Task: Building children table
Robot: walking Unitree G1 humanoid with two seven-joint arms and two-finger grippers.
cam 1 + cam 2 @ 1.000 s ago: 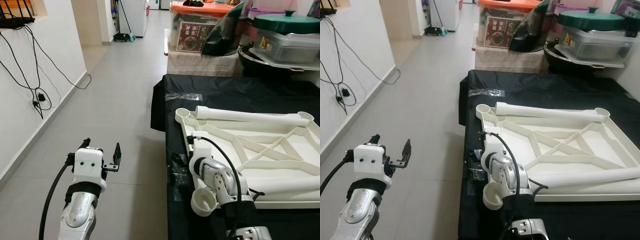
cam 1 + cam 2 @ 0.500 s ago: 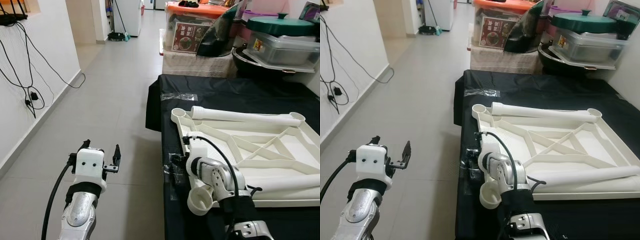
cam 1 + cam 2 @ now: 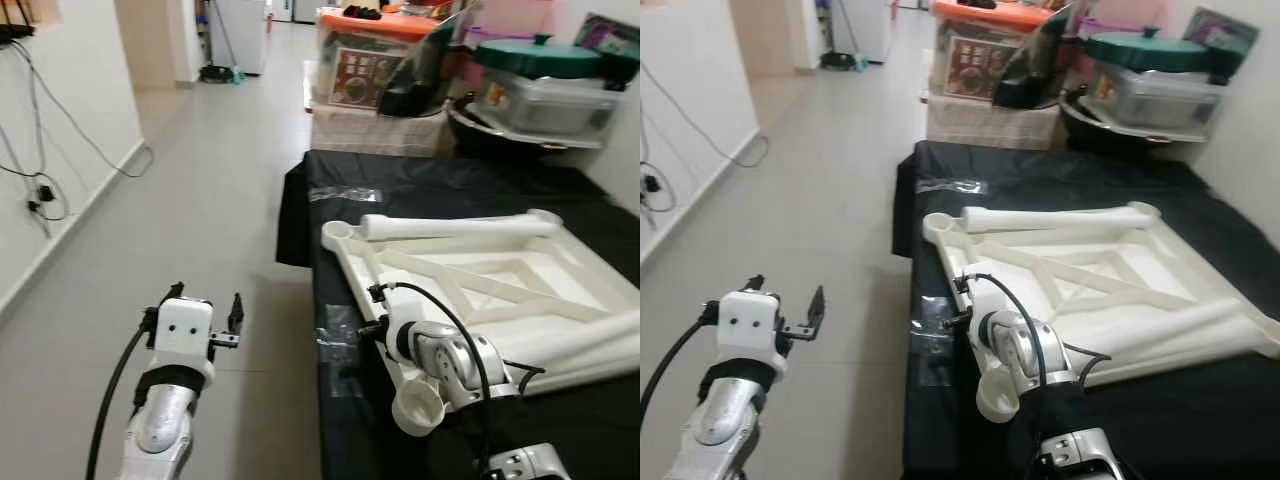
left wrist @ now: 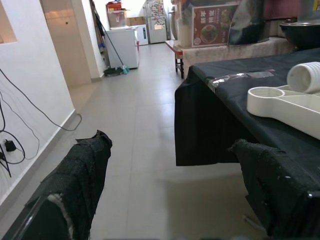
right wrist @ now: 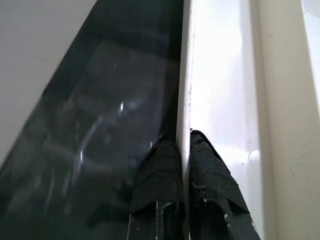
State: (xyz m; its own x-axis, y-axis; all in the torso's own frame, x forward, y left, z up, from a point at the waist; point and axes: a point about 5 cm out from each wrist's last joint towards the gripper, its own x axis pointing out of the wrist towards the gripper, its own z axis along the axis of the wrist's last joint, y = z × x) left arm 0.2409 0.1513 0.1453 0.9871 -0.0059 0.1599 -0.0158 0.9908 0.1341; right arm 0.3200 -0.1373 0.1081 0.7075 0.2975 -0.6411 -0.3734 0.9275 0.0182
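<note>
A white plastic tabletop [image 3: 470, 290] lies upside down on a table under a black cloth [image 3: 420, 185]. One white leg tube [image 3: 450, 226] rests along its far rim, and another [image 3: 570, 340] lies across its near side. In the right wrist view, my right gripper [image 5: 182, 137] is shut on the tabletop's thin left rim [image 5: 186, 90]. My right arm [image 3: 440, 355] reaches over the near left corner, beside a round leg socket [image 3: 418, 410]. My left gripper [image 3: 205, 303] is open and holds nothing, out over the tiled floor left of the table.
Storage boxes [image 3: 360, 65] and a lidded tub with a green cover [image 3: 545, 85] stand behind the table. Clear plastic wrap [image 3: 345, 195] lies on the cloth. Cables [image 3: 40, 190] hang on the left wall. Open floor [image 3: 210, 200] runs along the table's left side.
The tabletop has turned on the cloth, and its near right side now points further away. My right gripper stays on the rim. The camera has shifted, and the left arm keeps its pose.
</note>
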